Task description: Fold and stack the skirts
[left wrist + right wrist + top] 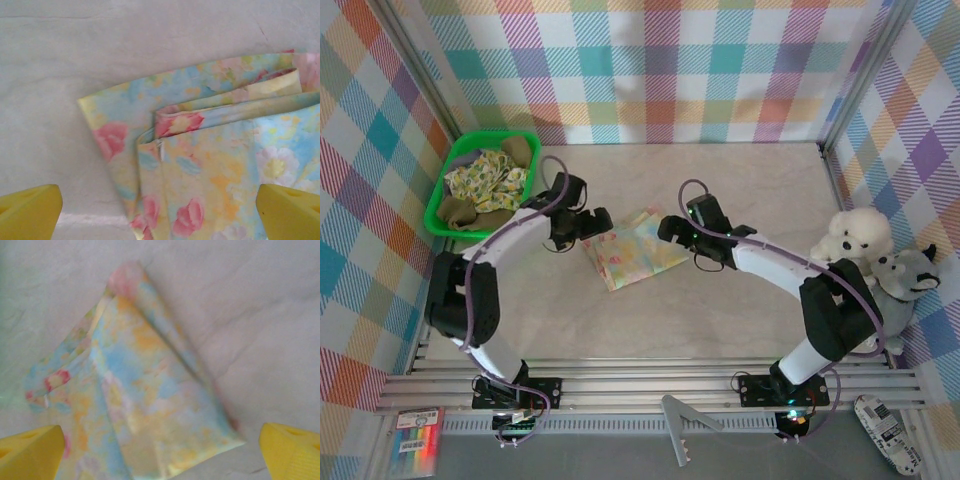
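A folded skirt [635,248] in a pastel floral print of yellow, blue and pink lies flat in the middle of the table. My left gripper [592,226] hovers at its left edge, and my right gripper [670,228] at its right edge. In the left wrist view the skirt [215,150] lies under the open gripper [160,214], layered folds showing, the yellow fingers [30,212] wide apart. In the right wrist view the skirt [150,390] lies below the open gripper [160,454]. Neither gripper holds cloth. More skirts sit in the basket: a yellow-green print [490,180] and an olive-brown one [460,213].
The green plastic basket [498,135] stands at the back left by the wall. A white plush toy [855,235] and a grey one [905,275] sit at the right edge. Checked walls close in the back and sides.
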